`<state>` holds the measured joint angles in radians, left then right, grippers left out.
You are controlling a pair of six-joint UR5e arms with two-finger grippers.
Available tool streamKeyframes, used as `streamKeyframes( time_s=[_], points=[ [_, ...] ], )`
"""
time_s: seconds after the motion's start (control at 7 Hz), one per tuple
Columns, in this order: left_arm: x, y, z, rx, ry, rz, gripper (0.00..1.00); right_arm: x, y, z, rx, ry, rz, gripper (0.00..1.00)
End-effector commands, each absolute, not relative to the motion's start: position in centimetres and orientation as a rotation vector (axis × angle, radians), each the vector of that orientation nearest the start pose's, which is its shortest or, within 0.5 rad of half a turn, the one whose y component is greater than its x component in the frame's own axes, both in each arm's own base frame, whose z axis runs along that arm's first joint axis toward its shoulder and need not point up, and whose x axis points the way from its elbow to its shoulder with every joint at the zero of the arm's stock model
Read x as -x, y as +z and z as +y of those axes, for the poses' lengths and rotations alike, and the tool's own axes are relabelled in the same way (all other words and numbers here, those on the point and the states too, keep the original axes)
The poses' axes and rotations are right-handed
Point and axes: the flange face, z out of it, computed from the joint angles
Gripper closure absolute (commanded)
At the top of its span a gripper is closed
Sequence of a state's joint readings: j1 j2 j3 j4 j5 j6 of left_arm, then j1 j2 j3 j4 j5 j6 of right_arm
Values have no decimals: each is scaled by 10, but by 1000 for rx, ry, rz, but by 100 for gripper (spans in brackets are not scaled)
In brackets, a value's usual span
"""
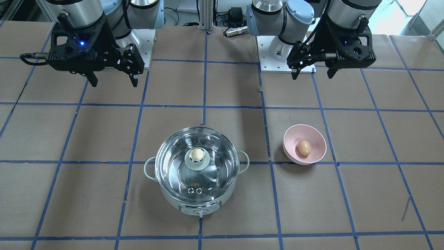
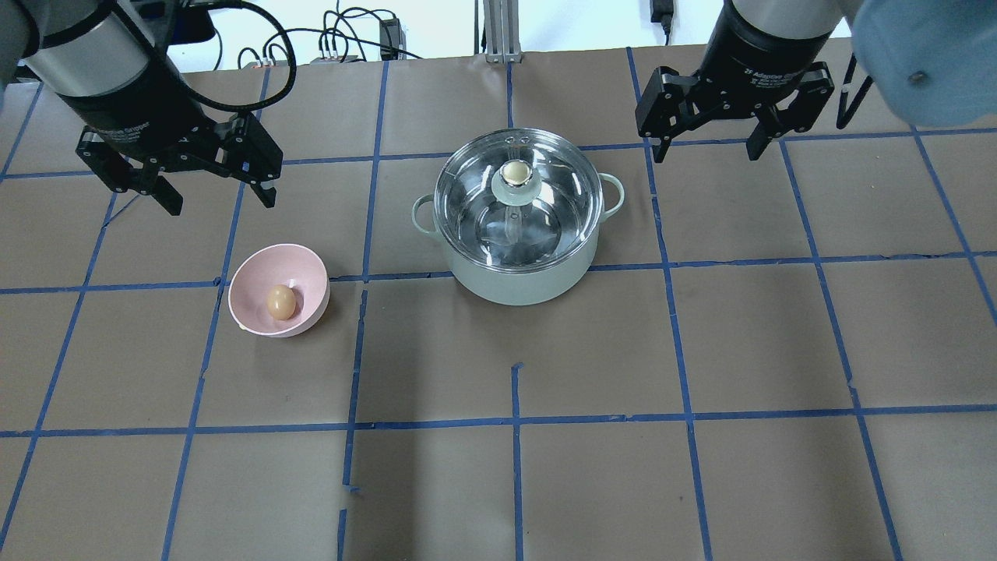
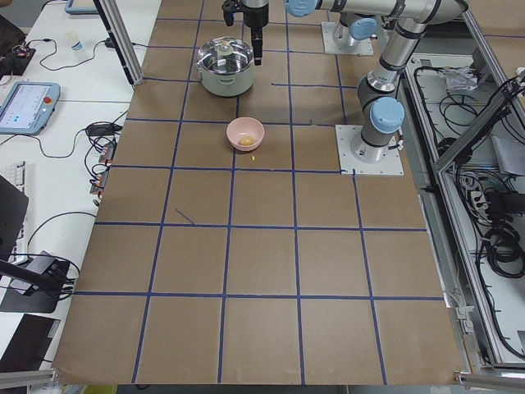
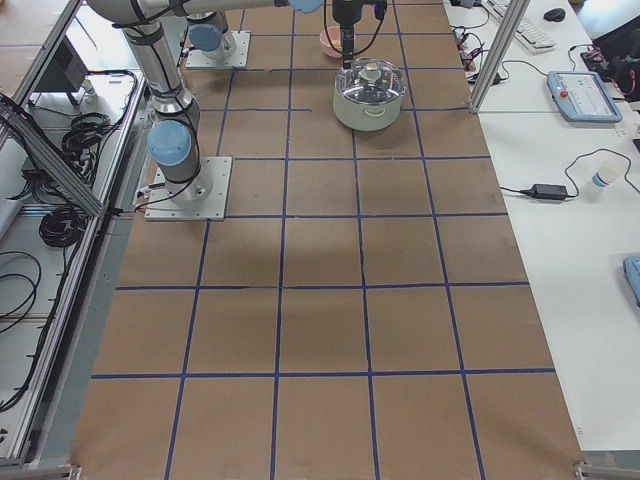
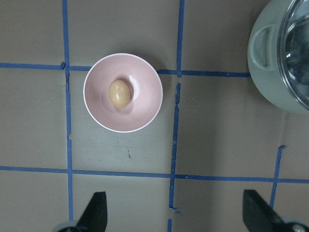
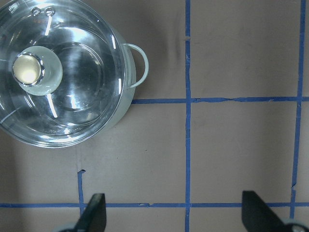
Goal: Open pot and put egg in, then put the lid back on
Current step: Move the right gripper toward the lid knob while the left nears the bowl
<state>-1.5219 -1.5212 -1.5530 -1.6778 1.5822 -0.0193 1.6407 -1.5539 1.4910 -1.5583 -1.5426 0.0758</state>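
The pot (image 2: 518,284), pale grey-green with a shiny steel lining, stands near the middle of the table (image 2: 701,351), slightly toward the robot's right. The clear glass lid (image 2: 475,187) sits closed on its rim, with the cream-gold knob (image 2: 515,173) upright at the centre. Two small metal vent rings (image 1: 195,190) show near the lid's edge on the operators' side. A loop handle (image 2: 423,214) sticks out on each side of the pot, and the control dial (image 1: 200,212) faces away from the robot.

The egg (image 2: 281,302), brown-tan, lies in the bottom of a pink bowl (image 2: 257,261). The bowl rests on the table on the robot's left, well apart from the pot and slightly nearer the robot than it.

The left gripper (image 2: 220,204) hangs above the table, nearer the robot than the bowl. Its fingers are spread wide and hold nothing. In its wrist view the bowl and egg lie ahead of the two fingertips.

The right gripper (image 2: 706,156) hangs off to the pot's right, clear of the handle. Its fingers are likewise spread wide and empty. Its wrist view shows the lidded pot up and to the left.

Brown paper crossed by blue tape lines (image 2: 514,421) covers the table.
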Motion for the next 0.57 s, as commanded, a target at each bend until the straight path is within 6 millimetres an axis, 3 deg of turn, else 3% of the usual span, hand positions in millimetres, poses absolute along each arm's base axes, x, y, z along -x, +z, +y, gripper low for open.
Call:
streamKeyframes(
  time_s=[0.0,0.14,0.43],
  points=[
    [105,492,-482,115,1,3124,0,-167,522,-495,-33,-84,3121,0],
    [101,479,-487,134,-7,3123,0,-164,524,-492,-48,-45,3131,0],
    [97,442,-498,149,-64,3121,0,-169,536,-510,-130,-69,3091,0]
  ],
)
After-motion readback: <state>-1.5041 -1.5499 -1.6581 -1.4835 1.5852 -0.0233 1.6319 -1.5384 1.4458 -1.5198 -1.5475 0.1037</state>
